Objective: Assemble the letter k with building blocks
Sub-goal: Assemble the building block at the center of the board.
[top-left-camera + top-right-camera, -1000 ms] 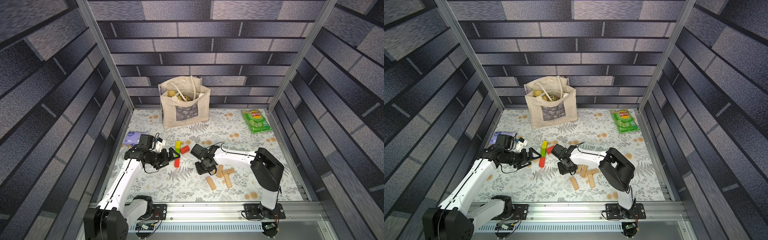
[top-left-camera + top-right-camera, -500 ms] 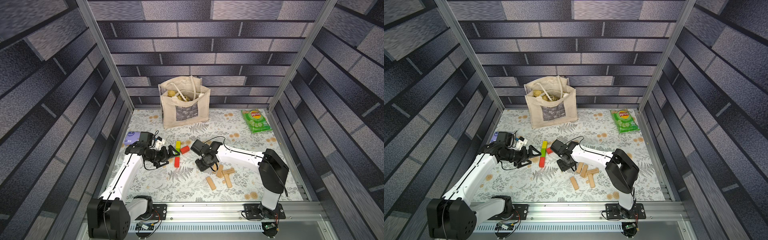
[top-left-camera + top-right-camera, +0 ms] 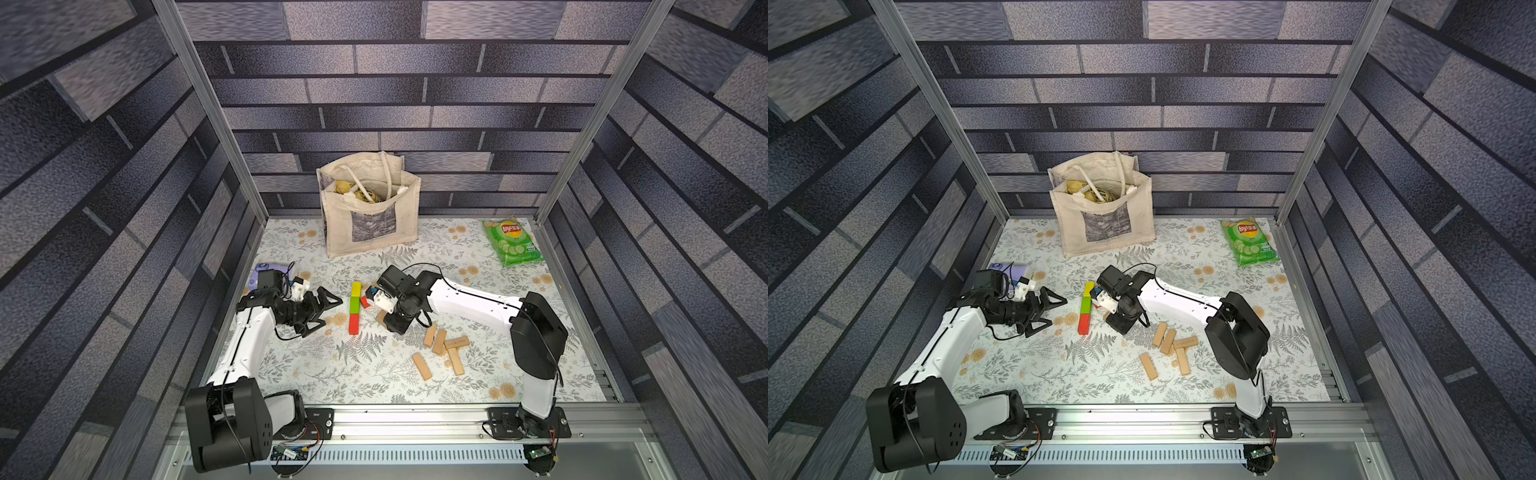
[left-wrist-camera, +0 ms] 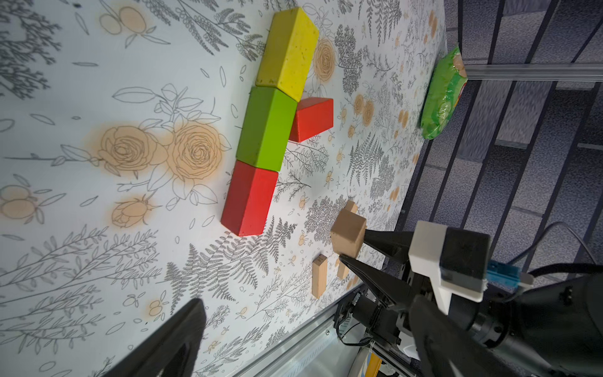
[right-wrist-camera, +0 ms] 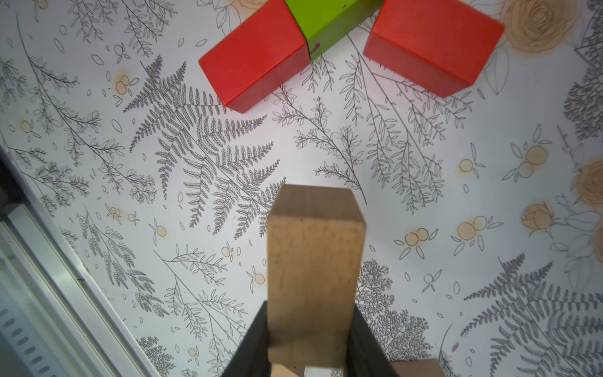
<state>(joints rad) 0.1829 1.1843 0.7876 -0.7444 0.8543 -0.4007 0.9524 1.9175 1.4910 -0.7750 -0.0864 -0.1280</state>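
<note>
**Tan block (image 5: 313, 277) in the right gripper (image 4: 353, 245), letter k (image 3: 354, 305) half built**

The multicoloured letter k lies partly built near the middle of the floral mat (image 3: 374, 386). Its stem is whole: yellow block (image 4: 288, 54), green block (image 4: 267, 129) and red block (image 4: 249, 197) lie end to end in a straight line, touching. A second red block (image 4: 313, 119) lies slanted on the side toward the right arm (image 3: 469, 299), one corner against the green block near the yellow joint.

The right gripper has its jaws closed on one end of the tan block, whose free end points at the mat. That block is near the stem's red end, apart from it, on the same side as the slanted piece. Whether it touches the mat is hard to tell.

The left gripper (image 3: 330, 311) stands on the stem's other side, near but apart, jaws spread wide with nothing between them.

Five loose tan blocks (image 3: 439, 341) lie nearer the right arm's base. A canvas tote bag (image 3: 370, 224) stands at the back wall, and a green chip bag (image 3: 513, 243) lies in the far corner.
</note>
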